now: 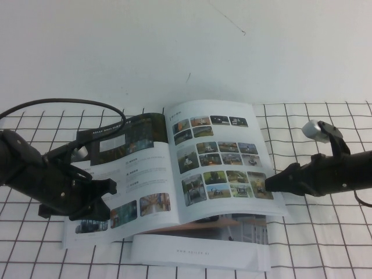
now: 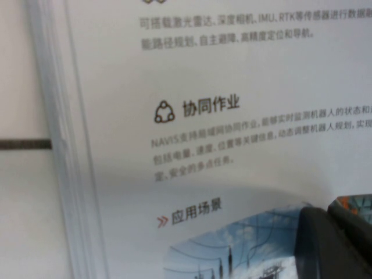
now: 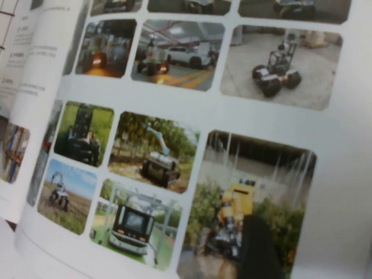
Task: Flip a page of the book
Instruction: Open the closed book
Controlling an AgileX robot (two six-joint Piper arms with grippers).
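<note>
The book (image 1: 145, 168) lies open on the gridded table. Its left sheet has a dark banner and text columns. The page (image 1: 224, 157) on the right carries rows of small colour photos, and its outer edge bows up off the sheets below. My right gripper (image 1: 268, 185) is at that outer edge, shut on the page. One dark finger (image 3: 261, 250) lies on the photo face (image 3: 349, 145); the other is hidden under it. My left gripper (image 1: 99, 199) is closed, low over the left sheet (image 2: 232, 70). One finger (image 2: 331, 244) shows over a printed photo.
A smaller white booklet (image 1: 197, 253) with one line of grey text lies under the book's front edge. A black cable (image 1: 64, 102) loops behind the left arm. A white gridded cloth (image 1: 325, 244) covers the table, with a plain white wall behind.
</note>
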